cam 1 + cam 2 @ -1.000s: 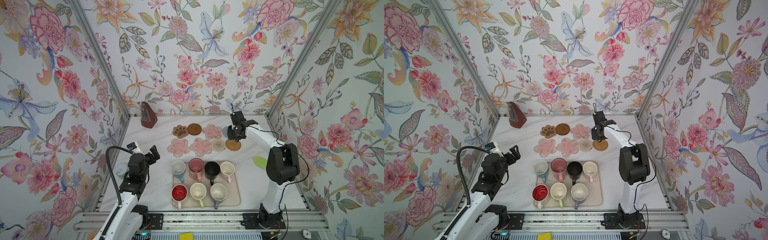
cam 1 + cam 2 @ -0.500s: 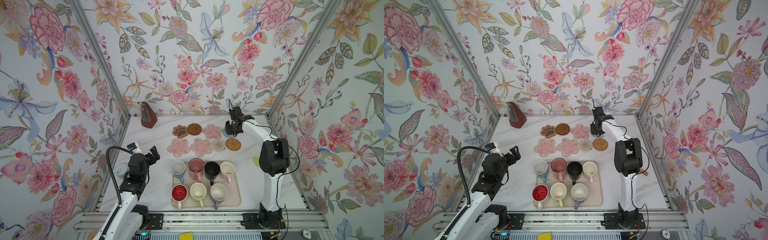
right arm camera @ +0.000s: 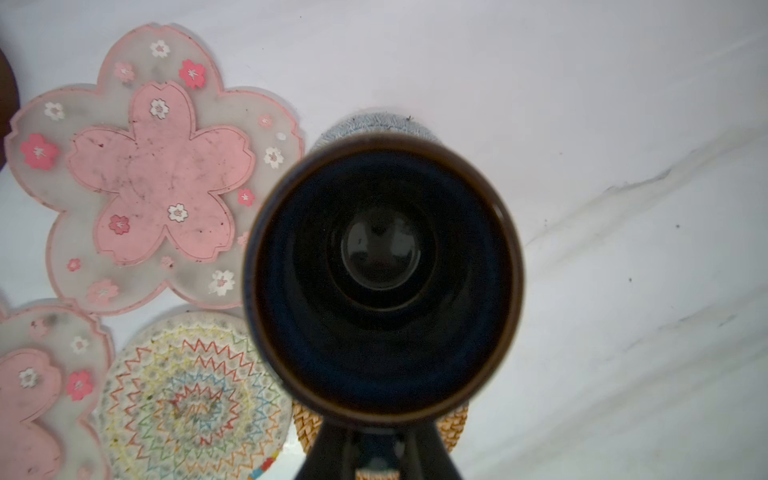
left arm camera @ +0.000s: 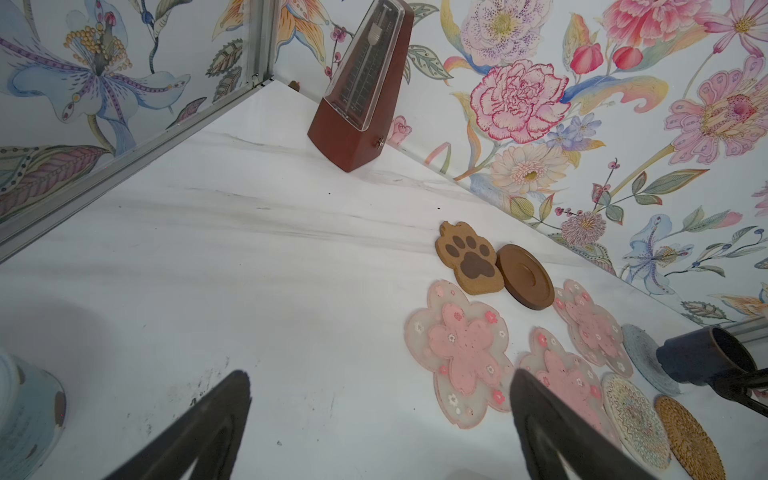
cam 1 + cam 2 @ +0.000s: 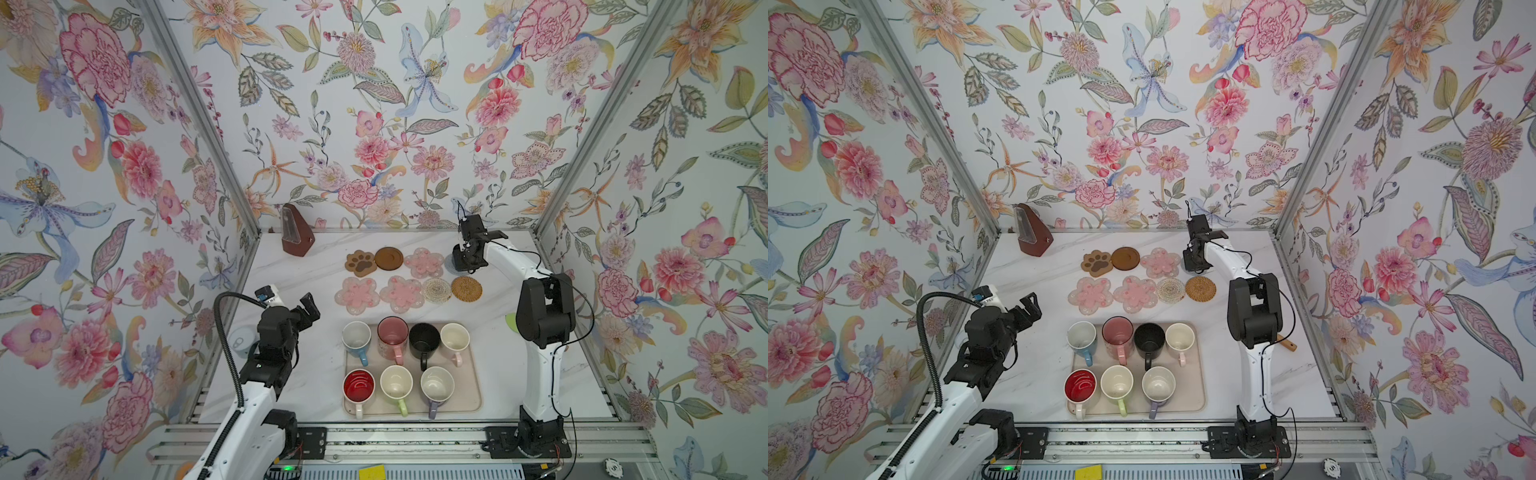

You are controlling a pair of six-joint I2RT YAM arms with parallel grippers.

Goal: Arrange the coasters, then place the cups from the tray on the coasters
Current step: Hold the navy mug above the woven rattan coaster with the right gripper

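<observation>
- Cups (image 5: 424, 338), seven of them, stand on the tray (image 5: 469, 401) at the middle of the near edge of the worktop (image 5: 320, 382). The left tool (image 4: 380, 374) hangs by the left edge, spread wide and empty. A small can (image 5: 241, 340) stands at that same edge, so a careless swing toward the blue cup (image 5: 356, 338) could knock it over.
- Coasters (image 5: 402, 293) lie in two rows toward the far edge, touching or nearly so. The far row starts with the paw coaster (image 5: 360, 262), the dark brown disc (image 5: 389, 257) and a pink flower coaster (image 5: 424, 262). A nudge to one would likely shove its neighbours out of line.
- At the right end of that far row, the right tool (image 3: 378, 453) is pressed together on the handle of the small navy mug (image 3: 380, 270), holding it upright over the grey-blue coaster (image 3: 374, 124).
- Only an arc of that coaster shows past the mug's rim and the base is hidden, so I cannot tell whether it touches. Letting go with a gap beneath would drop the mug, and it could tip.
- Set down off-centre, the base could overhang the coaster's edge and rock.
- The tan woven coaster (image 3: 455, 422) lies just toward the near edge from the mug, below the tool. When the jaws part and back away, a finger could catch the handle and drag the mug, or scuff that coaster askew.
</observation>
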